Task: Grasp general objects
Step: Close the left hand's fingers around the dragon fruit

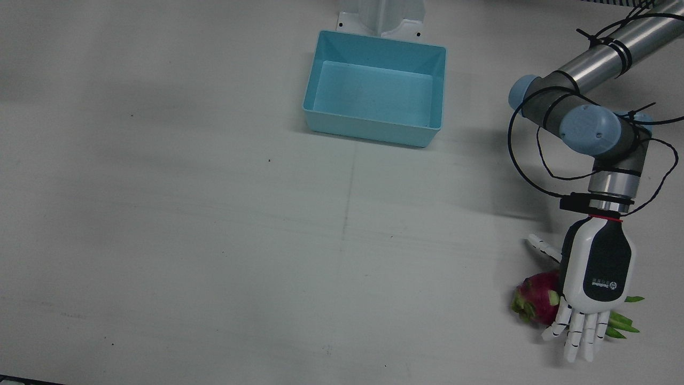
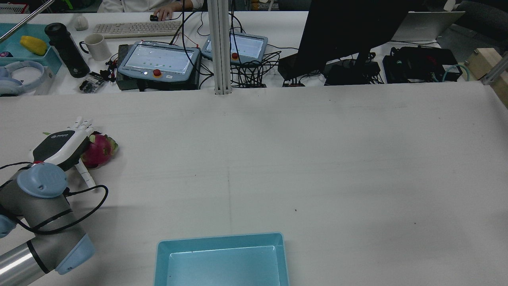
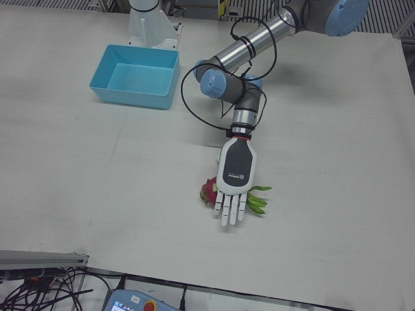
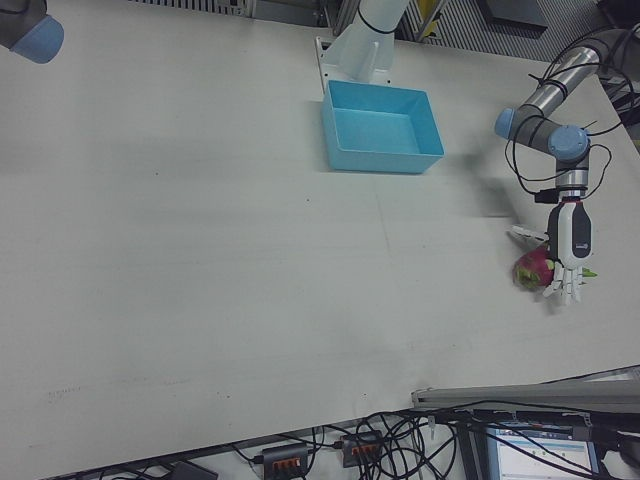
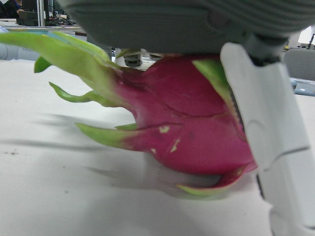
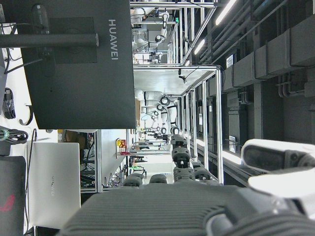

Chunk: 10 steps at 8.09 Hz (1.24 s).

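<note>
The white table [image 1: 214,240] is mostly bare, which leaves plenty of room for the left arm to swing out toward its far corner on the operators' side. Near the pedestals sits the light blue bin [image 1: 374,104], empty and well apart from the action; I take it to be where grasped things end up, though nothing here confirms that. The left hand [image 1: 593,283] hangs palm-down right over the dragon fruit [image 1: 537,302], fingers stretched out straight and spread, the thumb [image 1: 542,247] splayed off to the side, so it is wide and holding nothing. That flat, low pose looks to me like the setup for a top-down wrap around the fruit. The fruit itself lies on its side on the table, close under the palm in the left hand view, with its green leafy scales [image 1: 622,321] poking out past the little-finger side of the hand. Whether the palm already touches the skin I cannot tell; the hand covers most of the fruit from above, though the wrist camera shows no gap between them. The right arm barely shows: just a blue joint cap at the corner of the right-front view. Its hand camera looks out at a monitor and shelving, and the finger posture is too cropped to judge.
</note>
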Each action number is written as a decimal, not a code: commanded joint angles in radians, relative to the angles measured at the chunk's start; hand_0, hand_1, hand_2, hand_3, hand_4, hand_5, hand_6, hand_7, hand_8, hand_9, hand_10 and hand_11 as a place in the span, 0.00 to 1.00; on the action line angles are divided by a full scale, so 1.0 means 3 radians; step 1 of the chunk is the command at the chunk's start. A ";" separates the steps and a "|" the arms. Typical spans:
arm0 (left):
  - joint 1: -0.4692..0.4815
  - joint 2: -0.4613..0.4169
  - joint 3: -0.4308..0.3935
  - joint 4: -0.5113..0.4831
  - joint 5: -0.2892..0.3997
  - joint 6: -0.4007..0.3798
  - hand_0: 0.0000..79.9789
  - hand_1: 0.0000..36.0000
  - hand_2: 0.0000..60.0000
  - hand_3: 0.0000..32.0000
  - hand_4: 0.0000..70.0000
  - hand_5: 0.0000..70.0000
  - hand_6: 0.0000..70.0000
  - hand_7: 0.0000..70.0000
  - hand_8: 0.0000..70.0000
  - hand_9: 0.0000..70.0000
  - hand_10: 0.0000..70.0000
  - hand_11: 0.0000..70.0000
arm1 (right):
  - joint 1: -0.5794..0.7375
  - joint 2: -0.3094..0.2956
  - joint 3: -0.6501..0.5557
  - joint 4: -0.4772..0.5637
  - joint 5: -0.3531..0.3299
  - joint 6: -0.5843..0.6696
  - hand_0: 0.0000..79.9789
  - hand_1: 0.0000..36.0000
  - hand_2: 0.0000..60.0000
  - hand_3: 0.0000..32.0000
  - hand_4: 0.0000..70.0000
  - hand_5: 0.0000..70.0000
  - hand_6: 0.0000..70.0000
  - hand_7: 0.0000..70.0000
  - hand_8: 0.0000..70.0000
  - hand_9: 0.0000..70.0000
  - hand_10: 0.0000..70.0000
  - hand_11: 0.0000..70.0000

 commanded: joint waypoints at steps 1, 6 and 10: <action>-0.0019 -0.0002 -0.0007 0.0147 -0.0044 -0.0011 0.72 0.73 0.26 0.00 0.01 0.51 0.00 0.13 0.00 0.00 0.07 0.14 | 0.0000 0.0000 0.0000 0.0000 0.0000 -0.0001 0.00 0.00 0.00 0.00 0.00 0.00 0.00 0.00 0.00 0.00 0.00 0.00; 0.0012 -0.0161 0.0008 0.0546 -0.0417 0.0025 0.56 1.00 1.00 0.00 0.17 1.00 0.33 0.46 0.21 0.30 0.43 0.65 | 0.0000 0.0000 0.0000 0.0000 0.0000 -0.0001 0.00 0.00 0.00 0.00 0.00 0.00 0.00 0.00 0.00 0.00 0.00 0.00; -0.0008 -0.0151 -0.0316 0.0673 -0.0646 -0.0011 0.24 1.00 1.00 0.00 0.30 1.00 0.46 0.63 0.39 0.55 0.67 0.96 | 0.0000 0.0000 0.0000 0.0000 0.0000 -0.0001 0.00 0.00 0.00 0.00 0.00 0.00 0.00 0.00 0.00 0.00 0.00 0.00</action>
